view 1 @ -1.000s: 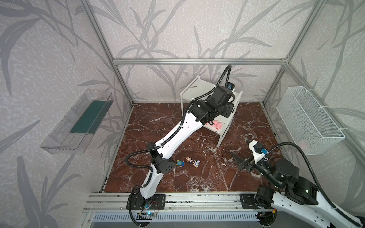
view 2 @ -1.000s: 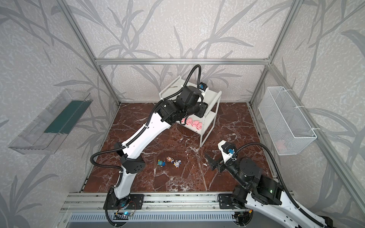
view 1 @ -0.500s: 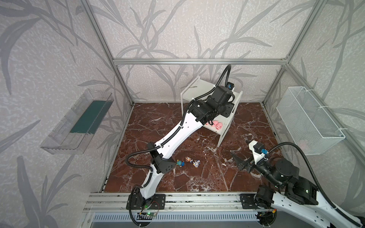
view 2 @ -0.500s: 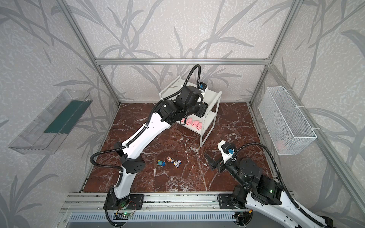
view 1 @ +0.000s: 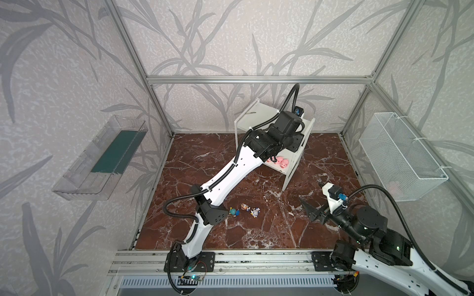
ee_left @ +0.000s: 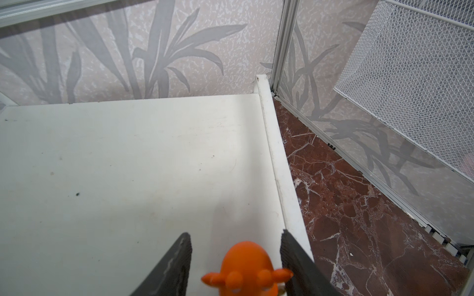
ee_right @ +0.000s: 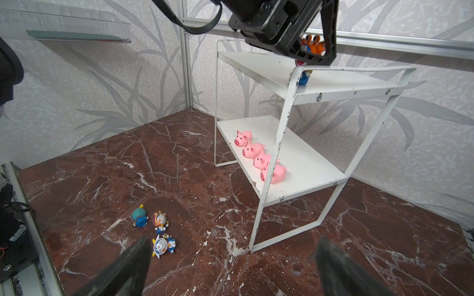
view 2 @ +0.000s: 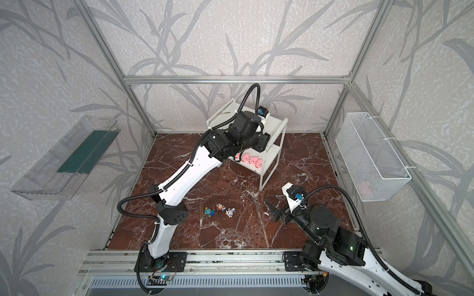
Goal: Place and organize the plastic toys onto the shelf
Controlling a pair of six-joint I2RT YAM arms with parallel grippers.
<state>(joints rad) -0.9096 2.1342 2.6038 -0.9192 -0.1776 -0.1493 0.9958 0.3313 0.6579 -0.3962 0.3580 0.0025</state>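
- By the worktop's (view 1: 195,153) back edge, right of the middle, stands the shelf (ee_right: 307,159). We find the left fingers (ee_left: 179,261) poised over its top board (ee_left: 128,166), close to the front right corner.
- Between them stands the orange-headed figurine (ee_left: 246,266), upright, its feet on that board as far as we can tell, just beside the raised edge rail (ee_left: 274,166).
- The left fingers are parted around the toy rather than pinching it. We see a clear gap on one side, while an orange spike meets the finger on the other.
- Four pink pigs (ee_right: 252,150) sit in a row along the lower board's front edge, snouts toward that edge.
- Three more toys lie close together on the worktop toward its front edge, well apart from the shelf: the teal-headed figurine (ee_right: 139,217), the brown-headed figurine (ee_right: 160,220) and the white-gold figurine (ee_right: 163,246).
- The right fingers (ee_right: 128,266) hang spread wide and empty above the worktop's front right part — apart from the three fallen figurines.
- A white wire basket (view 1: 400,153) hangs on the right wall, and a clear tray (view 1: 82,174) on the left.
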